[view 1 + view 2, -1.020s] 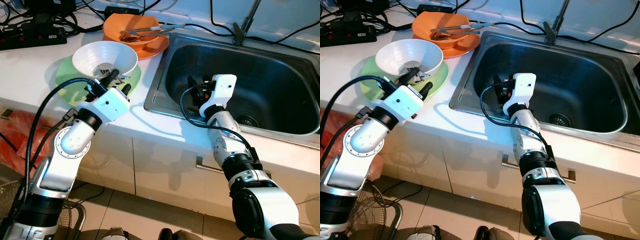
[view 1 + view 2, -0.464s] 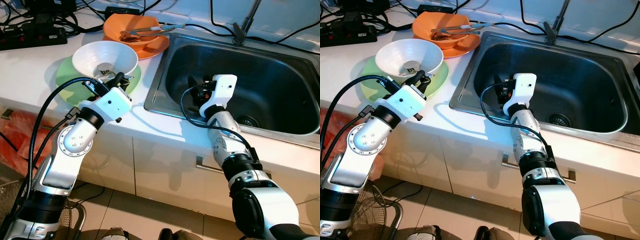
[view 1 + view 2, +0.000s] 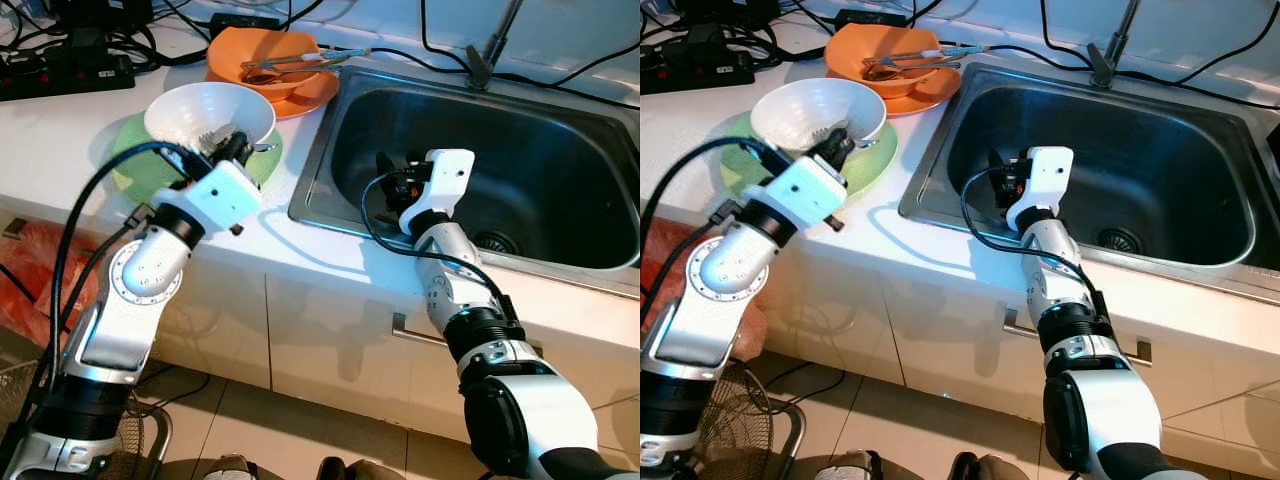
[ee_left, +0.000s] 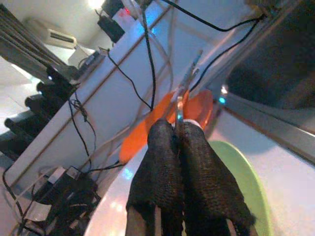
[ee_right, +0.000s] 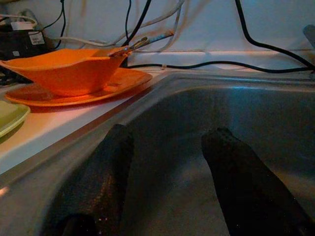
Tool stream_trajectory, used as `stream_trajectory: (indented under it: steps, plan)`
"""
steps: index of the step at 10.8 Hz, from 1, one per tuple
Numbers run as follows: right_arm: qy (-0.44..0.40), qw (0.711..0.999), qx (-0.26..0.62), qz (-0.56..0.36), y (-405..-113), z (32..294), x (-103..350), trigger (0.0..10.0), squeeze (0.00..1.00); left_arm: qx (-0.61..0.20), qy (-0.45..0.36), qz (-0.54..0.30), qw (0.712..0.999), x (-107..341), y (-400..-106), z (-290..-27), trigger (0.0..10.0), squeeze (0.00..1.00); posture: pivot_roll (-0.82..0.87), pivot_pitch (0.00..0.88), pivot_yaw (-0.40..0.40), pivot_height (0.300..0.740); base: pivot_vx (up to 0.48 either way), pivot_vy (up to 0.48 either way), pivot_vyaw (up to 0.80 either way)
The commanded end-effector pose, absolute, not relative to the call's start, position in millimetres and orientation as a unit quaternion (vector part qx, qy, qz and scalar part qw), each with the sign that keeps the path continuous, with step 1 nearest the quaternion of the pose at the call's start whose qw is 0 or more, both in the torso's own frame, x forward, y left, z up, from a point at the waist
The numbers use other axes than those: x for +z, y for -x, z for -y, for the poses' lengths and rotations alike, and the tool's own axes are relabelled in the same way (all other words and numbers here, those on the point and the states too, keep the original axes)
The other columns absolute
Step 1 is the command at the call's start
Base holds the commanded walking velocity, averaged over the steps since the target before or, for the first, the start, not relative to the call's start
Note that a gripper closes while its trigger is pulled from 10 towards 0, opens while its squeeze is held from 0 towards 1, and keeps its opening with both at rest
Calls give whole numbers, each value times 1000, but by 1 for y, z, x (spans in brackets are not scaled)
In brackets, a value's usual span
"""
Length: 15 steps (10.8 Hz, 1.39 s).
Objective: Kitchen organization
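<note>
1. Counter (image 3: 60, 120): white worktop running along the left of the sink, with white cabinet fronts below it.
2. Sink (image 3: 560, 190): steel basin set into the counter on the right; a drain sits in its floor near the right arm. Dark cables lie along the wall behind it.
3. Left arm (image 3: 140, 290): silver, reaching up from below the counter edge to the white bowl.
4. Right arm (image 3: 450, 290): silver, reaching over the front rim of the sink.
5. Green plate (image 3: 135, 160): flat on the counter, left of the sink, under the white bowl.
6. Orange plate (image 3: 315, 92): on the counter behind the green plate, just beside the sink's back left corner, under the orange bowl.
7. White bowl (image 3: 200, 108): stands on the green plate; its near rim meets the left gripper.
8. Orange bowl (image 3: 250, 50): sits on the orange plate, with metal utensils (image 3: 290, 62) lying across it.
9. Power strip (image 3: 70, 72): black, at the far left back of the counter, among cables.
10. Left gripper (image 4: 179, 135): fingers pressed close together at the near rim of the white bowl, with a thin metal piece (image 4: 179, 110) showing between the tips; what it is cannot be told.
11. Right gripper (image 5: 167, 142): fingers spread apart, holding nothing, inside the sink near its left wall.
</note>
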State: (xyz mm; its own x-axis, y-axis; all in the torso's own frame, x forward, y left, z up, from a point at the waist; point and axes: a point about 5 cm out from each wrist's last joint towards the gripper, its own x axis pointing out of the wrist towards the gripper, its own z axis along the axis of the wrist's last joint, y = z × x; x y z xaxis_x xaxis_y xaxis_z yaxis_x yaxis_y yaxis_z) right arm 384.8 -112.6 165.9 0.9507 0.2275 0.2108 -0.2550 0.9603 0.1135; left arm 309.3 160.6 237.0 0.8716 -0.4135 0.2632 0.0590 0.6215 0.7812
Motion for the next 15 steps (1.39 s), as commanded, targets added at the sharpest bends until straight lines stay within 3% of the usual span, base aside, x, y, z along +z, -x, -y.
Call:
stream_trajectory:
  steps: [1,6,9,12,15]
  plan:
    - [-78,988,122,46,-379,112,141,10000,0,-135,-411,232,872,247,-308,-158,10000,0,145,144,-73,740,0,0,0]
    - [-79,988,121,45,-380,112,141,10000,0,-101,-409,312,852,285,-301,-153,10000,0,152,145,-79,740,0,0,0]
    - [-79,988,122,45,-379,112,141,10000,0,-117,-379,365,842,305,-297,-132,10000,0,154,146,-79,740,0,0,0]
    - [-77,989,120,46,-379,111,140,10000,0,-190,-237,392,869,314,-301,-94,10000,0,146,142,-72,740,0,0,0]
    - [-77,989,113,50,-379,112,141,10000,0,-238,-165,382,878,314,-308,-75,10000,0,138,138,-62,740,0,0,0]
